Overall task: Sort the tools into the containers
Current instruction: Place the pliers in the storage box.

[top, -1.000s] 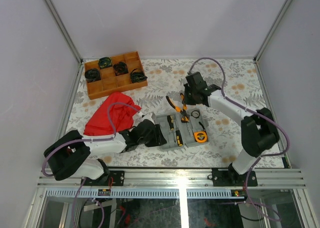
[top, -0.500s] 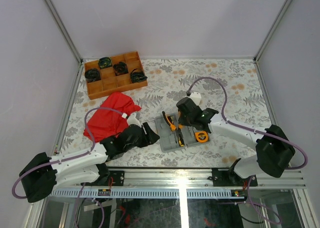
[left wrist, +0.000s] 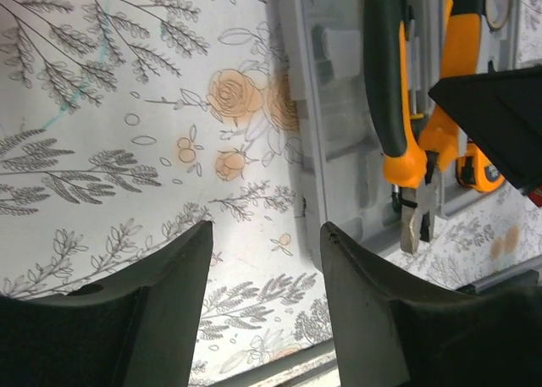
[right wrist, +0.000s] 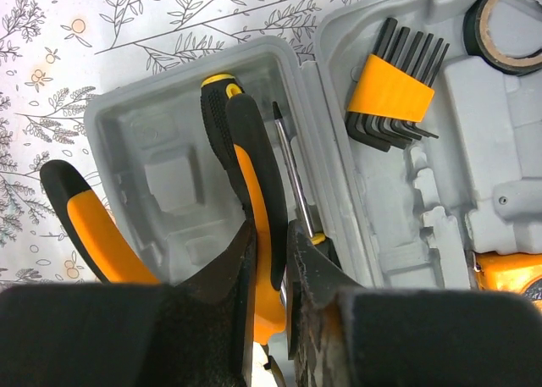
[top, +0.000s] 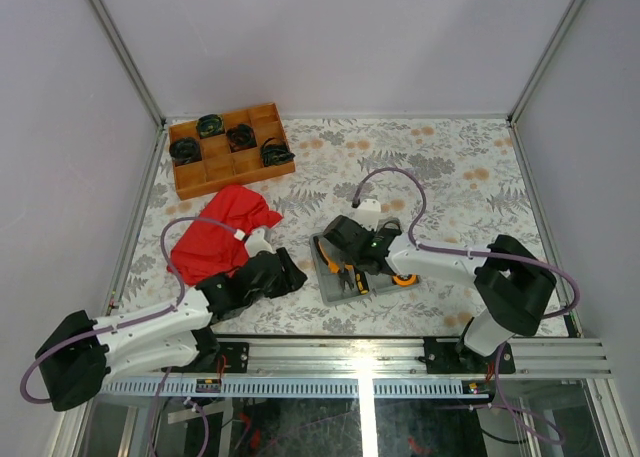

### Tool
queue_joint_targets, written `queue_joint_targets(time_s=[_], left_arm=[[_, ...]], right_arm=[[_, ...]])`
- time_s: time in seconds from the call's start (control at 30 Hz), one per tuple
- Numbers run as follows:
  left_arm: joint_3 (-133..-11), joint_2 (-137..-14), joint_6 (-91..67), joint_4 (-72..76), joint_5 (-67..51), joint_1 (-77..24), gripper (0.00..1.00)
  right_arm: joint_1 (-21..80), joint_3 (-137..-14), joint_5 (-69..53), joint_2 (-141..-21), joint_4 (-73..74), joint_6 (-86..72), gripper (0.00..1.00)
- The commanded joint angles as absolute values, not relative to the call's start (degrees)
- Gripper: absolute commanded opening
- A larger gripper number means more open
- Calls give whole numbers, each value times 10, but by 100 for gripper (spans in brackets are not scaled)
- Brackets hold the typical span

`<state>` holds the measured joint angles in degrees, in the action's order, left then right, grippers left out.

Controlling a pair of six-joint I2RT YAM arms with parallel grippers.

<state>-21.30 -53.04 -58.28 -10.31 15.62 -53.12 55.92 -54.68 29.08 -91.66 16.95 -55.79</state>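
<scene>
Right pincer holds the pliers over the open tool case; left pincer waits empty beside it.

The right pincer point(right wrist: 271, 245) is clamped on one handle of the orange-and-black pliers point(right wrist: 254, 167), over the left half of the grey tool case point(right wrist: 169, 175). The other handle splays out past the case's rim. A black-and-yellow screwdriver point(right wrist: 218, 95) lies in the same half, just beside the gripped handle, and a set of hex keys point(right wrist: 392, 91) sits in the other half. The left pincer point(left wrist: 267, 234) hangs with its fingers spread, holding nothing, above the floral tabletop point(left wrist: 102, 107) just beside the case's edge.
</scene>
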Motion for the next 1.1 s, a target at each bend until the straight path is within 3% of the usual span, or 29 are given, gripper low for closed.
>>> queue_joint_targets(time_s=[0.0,0.17,0.67,1.07], left_arm=[[-242,-566,-559,-110,171,-503,52],[-289,-652,-522,-88,133,-446,50],[-447,-837,-456,-68,92,-439,47],[-358,-762,-476,-79,111,-433,46]], right_arm=[[571,-584,340,-913,150,-572,0],[571,-565,315,-893,123,-564,0],[582,-553,185,-874,28,-454,0],[581,-592,270,-906,133,-493,0]])
